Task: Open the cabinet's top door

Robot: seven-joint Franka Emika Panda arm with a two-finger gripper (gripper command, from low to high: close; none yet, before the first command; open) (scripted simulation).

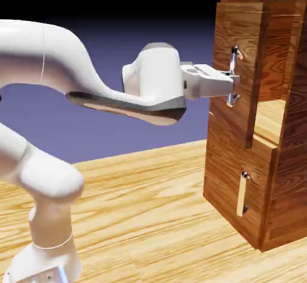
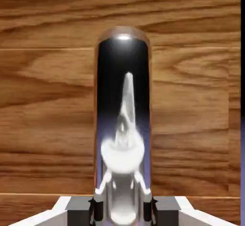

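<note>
The gripper (image 1: pixel 232 83) appears clamped on the top door's (image 1: pixel 237 66) handle (image 2: pixel 123 124), around the middle of its length, for pulling leverage.

Arm outstretched, level end effector (image 1: pixel 232 83) clamped shut.

Light wood-grain table (image 1: pixel 150 204); plain blue-violet backdrop (image 1: pixel 120 126), darkening to black at top.

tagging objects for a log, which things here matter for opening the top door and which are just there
In the job: cabinet, top door, its handle, gripper with fingers on either side of the handle.

Just there: lower panel, its short handle, table.
</note>
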